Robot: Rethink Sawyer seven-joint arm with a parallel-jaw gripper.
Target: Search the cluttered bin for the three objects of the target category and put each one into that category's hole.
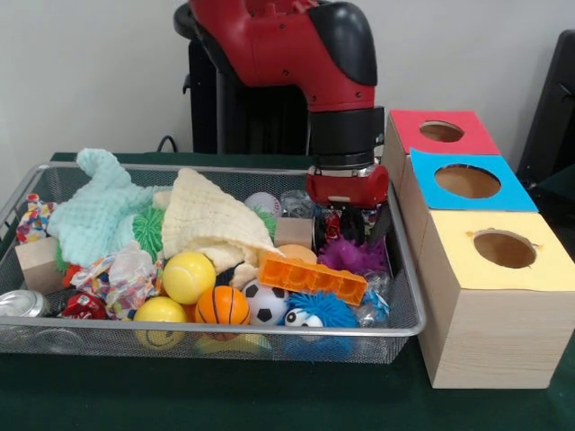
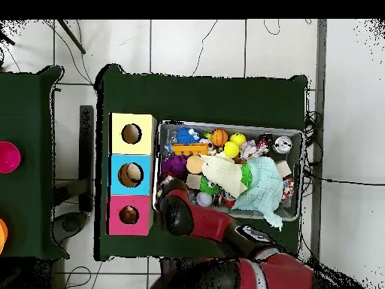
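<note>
From the front camera I see my gripper (image 1: 344,223) lowered into the wire bin (image 1: 406,296), close to its right wall and toward the far side. It hangs just above a purple fuzzy toy (image 1: 352,256); the fingers are buried among dark clutter, so I cannot tell whether they are apart or together. An orange ridged block (image 1: 313,279) lies beside the purple toy, toward the bin's near rim. Along that near rim sit a soccer ball (image 1: 266,303), a mini basketball (image 1: 222,305), two yellow balls (image 1: 188,277) and a blue fuzzy toy with eyes (image 1: 322,312). A cream cloth (image 1: 210,220) and a mint cloth (image 1: 103,212) are heaped across the middle and left. A silver can (image 1: 22,304) rests in the near left corner. Just beside the bin's right wall stands a wooden box with three holes, topped red (image 1: 440,131), blue (image 1: 466,180) and yellow (image 1: 503,248).

From overhead, the arm (image 2: 197,217) reaches over the bin's bottom edge near the box row (image 2: 132,173). The balls cluster along the bin's top edge. Something pale shows inside the blue hole (image 2: 131,174).
</note>
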